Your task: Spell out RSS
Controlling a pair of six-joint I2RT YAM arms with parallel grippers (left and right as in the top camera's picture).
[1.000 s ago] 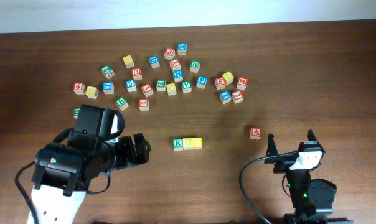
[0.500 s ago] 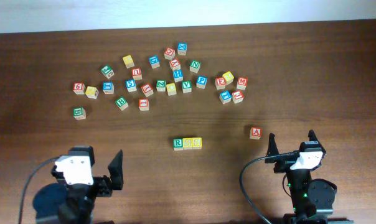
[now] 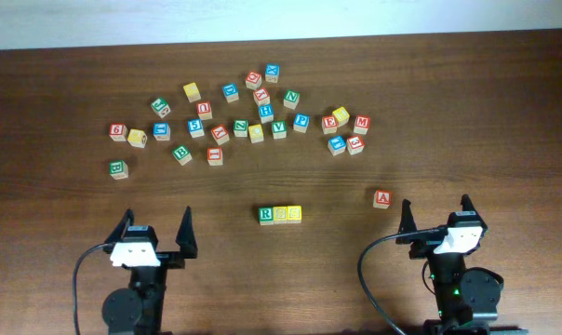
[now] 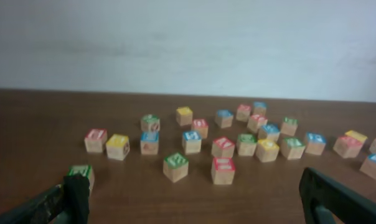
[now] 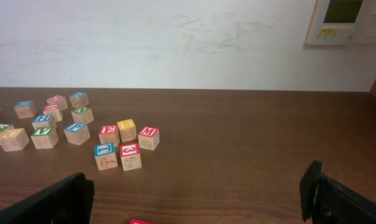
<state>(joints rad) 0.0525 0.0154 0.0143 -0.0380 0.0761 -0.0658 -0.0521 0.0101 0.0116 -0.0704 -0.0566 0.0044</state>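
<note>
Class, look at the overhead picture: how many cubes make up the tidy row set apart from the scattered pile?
3. The green R cube sits at the left end, the middle yellow cube beside it, the right yellow cube last. None looks hidden.

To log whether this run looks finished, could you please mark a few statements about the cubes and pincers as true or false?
1. The R cube and the two S cubes lie in one close row on the table. True.
2. The left pincer is holding a cube. False: it is open and empty, near the table's front edge.
3. The red A cube lies alone, apart from the far cluster, just ahead of the right pincer. True.
4. The R cube is at the right end of the row. False: it is at the left end, with both S cubes to its right.
</note>
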